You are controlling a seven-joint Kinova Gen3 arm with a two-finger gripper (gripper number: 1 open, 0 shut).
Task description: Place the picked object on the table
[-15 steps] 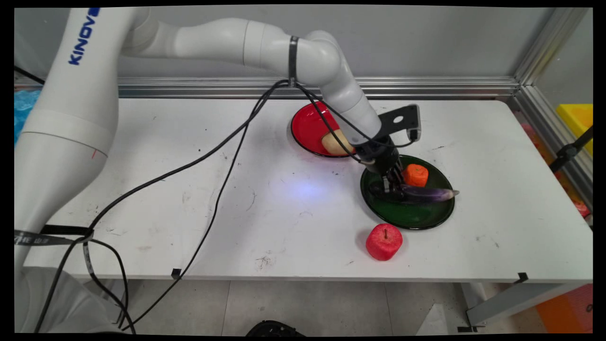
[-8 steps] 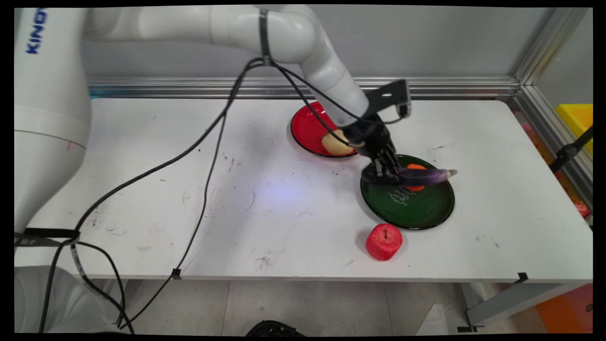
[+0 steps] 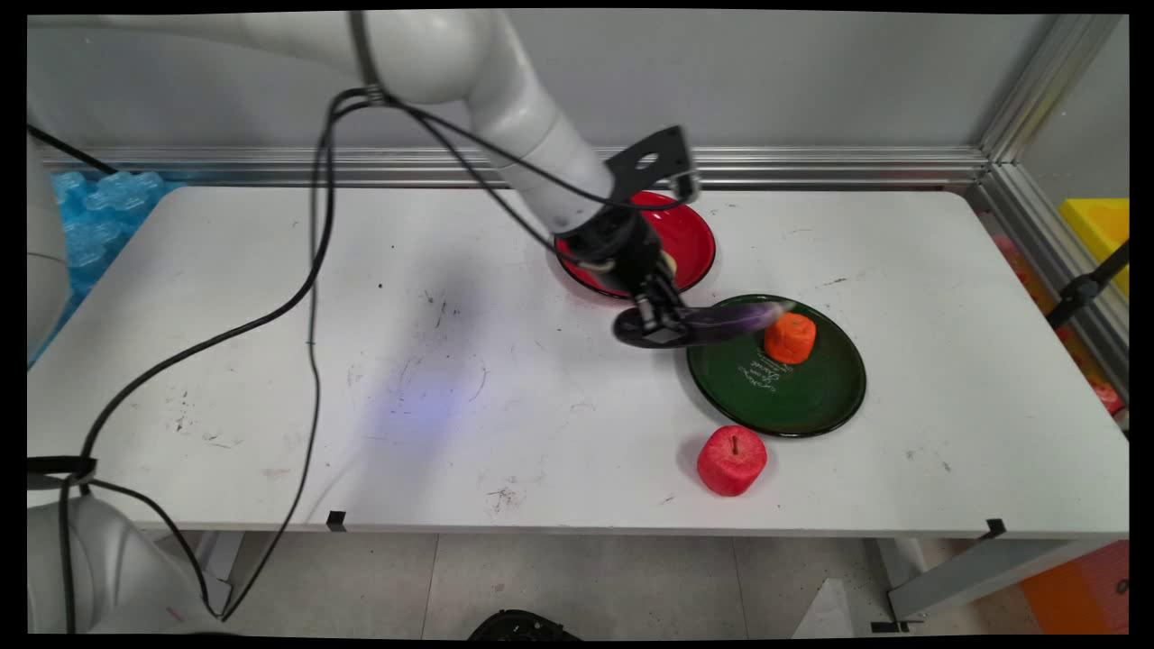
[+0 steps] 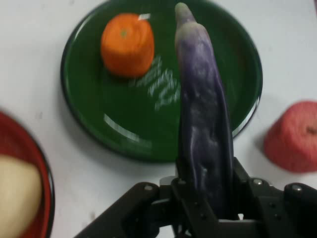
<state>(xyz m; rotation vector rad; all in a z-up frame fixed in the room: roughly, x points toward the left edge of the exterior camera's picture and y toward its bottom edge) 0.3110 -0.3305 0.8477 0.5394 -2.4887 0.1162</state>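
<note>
My gripper [image 3: 661, 317] is shut on a long purple eggplant [image 3: 721, 319] and holds it in the air, just left of the green plate [image 3: 811, 401]. The eggplant's tip reaches over the plate's far-left rim. In the hand view the eggplant [image 4: 204, 124] runs up from between the fingers across the green plate [image 4: 124, 134]. An orange fruit [image 3: 790, 337] sits on that plate, also seen as the orange fruit [image 4: 127, 44] in the hand view. A red plate [image 3: 694, 236] lies behind the gripper, with a pale yellow thing [image 4: 17, 196] on it.
A red apple [image 3: 731, 460] stands on the table in front of the green plate, the same apple [image 4: 293, 136] showing at the hand view's right. Black cables [image 3: 311, 270] hang from the arm over the table's left half. An aluminium rail [image 3: 811, 167] runs along the back.
The gripper lifted the eggplant off the green plate and carried it leftwards, past the plate's left rim. The orange fruit, once partly covered, shows whole on the plate.
</note>
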